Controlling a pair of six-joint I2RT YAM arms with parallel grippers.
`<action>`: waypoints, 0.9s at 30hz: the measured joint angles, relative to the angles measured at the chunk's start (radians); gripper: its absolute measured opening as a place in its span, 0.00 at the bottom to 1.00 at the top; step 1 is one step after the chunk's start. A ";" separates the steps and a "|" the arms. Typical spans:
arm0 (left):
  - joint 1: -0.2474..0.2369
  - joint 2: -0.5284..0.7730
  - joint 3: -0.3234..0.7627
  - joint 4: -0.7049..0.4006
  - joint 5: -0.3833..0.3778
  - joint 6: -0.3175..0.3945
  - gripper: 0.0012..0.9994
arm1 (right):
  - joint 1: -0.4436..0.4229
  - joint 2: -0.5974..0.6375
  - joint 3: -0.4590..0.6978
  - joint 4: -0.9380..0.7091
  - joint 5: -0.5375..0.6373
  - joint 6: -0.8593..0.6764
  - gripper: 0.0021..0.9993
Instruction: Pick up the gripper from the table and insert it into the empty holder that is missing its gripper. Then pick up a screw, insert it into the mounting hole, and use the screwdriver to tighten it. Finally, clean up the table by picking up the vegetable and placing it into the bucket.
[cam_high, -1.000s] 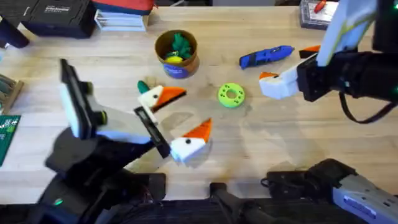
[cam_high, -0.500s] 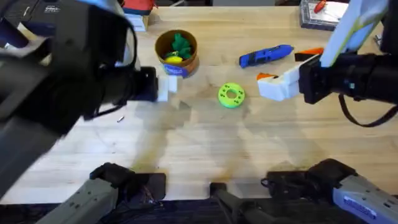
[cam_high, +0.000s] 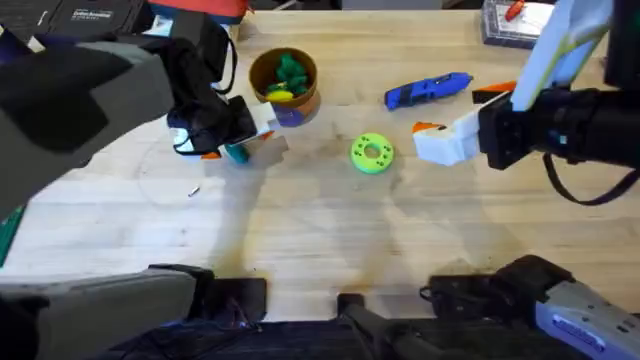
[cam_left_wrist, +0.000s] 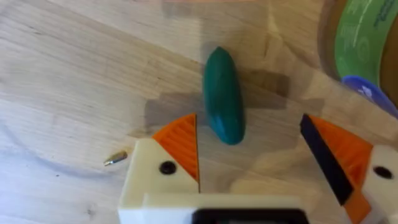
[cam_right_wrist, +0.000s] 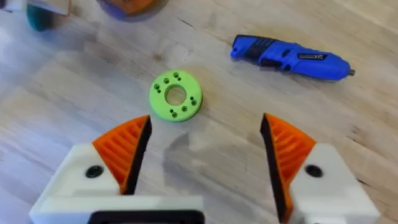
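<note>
Now left pincer (cam_left_wrist: 249, 165) gapes just above vegetable (cam_left_wrist: 223, 95) beside bucket (cam_high: 284, 86).

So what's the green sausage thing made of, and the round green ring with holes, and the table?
The small dark green oblong vegetable looks like smooth, slightly glossy plastic or rubber: even colour, soft sheen. The flat bright-green ring with holes seems matte plastic, possibly 3D-printed, judging by its crisp holes and dull surface. The pale table looks like wood, with visible grain lines and a light sheen.
</note>
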 joint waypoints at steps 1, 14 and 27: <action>0.000 0.017 0.000 0.014 0.000 -0.001 0.99 | 0.000 0.000 0.000 0.000 0.000 -0.004 0.99; 0.001 0.128 0.005 0.090 -0.061 -0.032 0.18 | 0.000 0.000 0.000 0.000 0.000 -0.026 0.99; 0.001 0.039 0.271 -0.265 0.062 -0.035 0.02 | 0.000 0.000 0.000 0.000 0.000 -0.026 0.99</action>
